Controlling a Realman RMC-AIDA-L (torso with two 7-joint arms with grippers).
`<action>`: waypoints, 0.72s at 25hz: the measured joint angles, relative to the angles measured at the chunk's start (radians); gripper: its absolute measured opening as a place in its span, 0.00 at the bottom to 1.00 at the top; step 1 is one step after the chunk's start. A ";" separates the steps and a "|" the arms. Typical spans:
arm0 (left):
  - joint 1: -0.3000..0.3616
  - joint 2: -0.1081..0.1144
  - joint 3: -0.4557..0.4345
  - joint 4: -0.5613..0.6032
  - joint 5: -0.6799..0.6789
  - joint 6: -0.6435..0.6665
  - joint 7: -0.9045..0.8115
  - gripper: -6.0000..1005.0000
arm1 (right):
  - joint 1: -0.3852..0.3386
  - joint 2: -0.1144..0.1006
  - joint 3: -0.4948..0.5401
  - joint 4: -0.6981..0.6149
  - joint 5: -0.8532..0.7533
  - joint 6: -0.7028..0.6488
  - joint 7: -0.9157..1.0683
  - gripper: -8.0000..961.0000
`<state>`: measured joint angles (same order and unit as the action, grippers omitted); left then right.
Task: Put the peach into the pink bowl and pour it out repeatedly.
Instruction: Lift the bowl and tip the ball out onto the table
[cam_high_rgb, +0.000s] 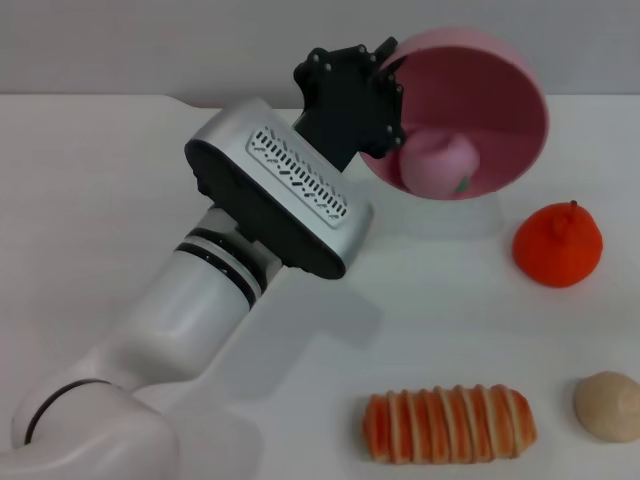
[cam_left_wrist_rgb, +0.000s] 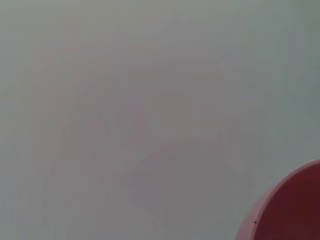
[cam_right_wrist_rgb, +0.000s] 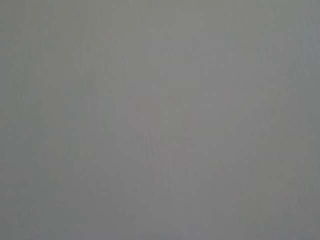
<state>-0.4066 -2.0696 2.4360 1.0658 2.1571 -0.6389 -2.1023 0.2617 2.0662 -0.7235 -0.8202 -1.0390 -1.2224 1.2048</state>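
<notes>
Mid-pour: left gripper (cam_high_rgb: 385, 95) clamped on pink bowl (cam_high_rgb: 500, 90) rim at nine o'clock, peach (cam_high_rgb: 438, 167) at six. Next: tilting further.

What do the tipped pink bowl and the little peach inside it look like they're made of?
The pink bowl, held tilted by the left gripper, looks like smooth plastic: even colour with a soft sheen. The peach seems a matte toy fruit, perhaps foam or soft plastic; it shows no shine.
</notes>
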 joint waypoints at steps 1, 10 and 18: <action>0.000 0.000 0.000 0.000 0.000 0.000 0.000 0.05 | 0.001 0.000 0.000 0.001 0.000 0.000 0.000 0.46; -0.001 -0.001 0.012 -0.007 0.001 -0.046 0.000 0.05 | 0.016 0.000 0.003 0.013 -0.012 0.005 -0.004 0.46; -0.004 0.000 -0.022 -0.010 -0.008 -0.024 -0.017 0.05 | 0.029 -0.001 -0.001 0.022 -0.031 0.035 -0.008 0.46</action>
<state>-0.4109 -2.0700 2.4141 1.0557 2.1488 -0.6633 -2.1196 0.2909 2.0656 -0.7250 -0.7982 -1.0703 -1.1876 1.1966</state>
